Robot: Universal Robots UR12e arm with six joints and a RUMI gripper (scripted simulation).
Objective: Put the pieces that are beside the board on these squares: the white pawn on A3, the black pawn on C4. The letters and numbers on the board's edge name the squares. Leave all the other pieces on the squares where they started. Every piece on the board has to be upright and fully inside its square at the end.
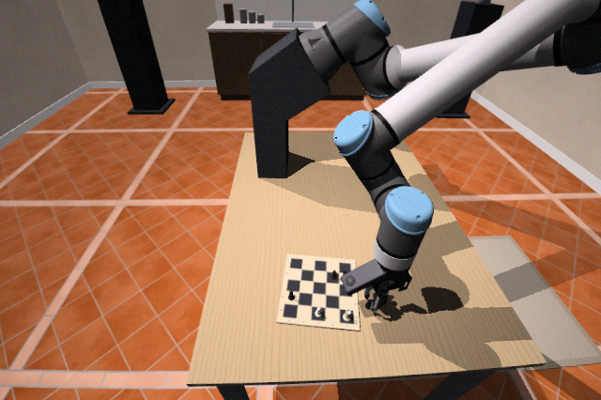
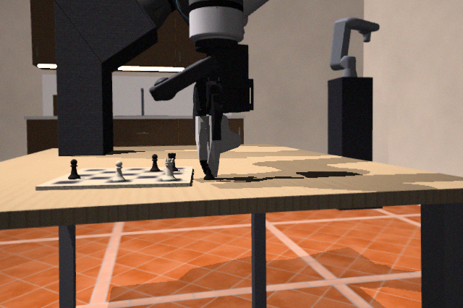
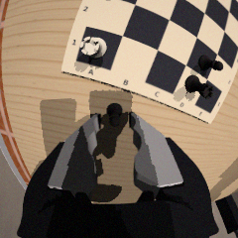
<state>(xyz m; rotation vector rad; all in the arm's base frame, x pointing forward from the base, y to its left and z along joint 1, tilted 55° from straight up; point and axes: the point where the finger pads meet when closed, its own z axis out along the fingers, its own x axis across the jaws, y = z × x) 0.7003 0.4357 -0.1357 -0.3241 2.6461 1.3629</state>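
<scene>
The black pawn [image 1: 369, 304] [image 2: 207, 175] [image 3: 115, 112] stands upright on the table just off the board's lettered edge, near B. My gripper [image 1: 376, 303] [image 2: 207, 167] [image 3: 114, 114] is lowered over it, with one finger on each side of the pawn. The fingers stand partly open, and a gap shows on both sides of the pawn's head. The chessboard [image 1: 290, 321] [image 2: 112, 184] [image 3: 144, 55] lies flat on the table. The white pawn [image 1: 317, 311] [image 2: 119, 170] stands upright on the board, two squares from the white rook [image 1: 346, 315] [image 2: 168, 169] [image 3: 93, 47] on A1.
A black pawn [image 1: 290, 295] [image 2: 73, 169] stands near the board's far side from the gripper. Two more black pieces [image 3: 210, 62] [image 3: 198, 85] stand near the D end of the first rows. The arm's dark pedestal [image 1: 271, 153] stands at the table's back.
</scene>
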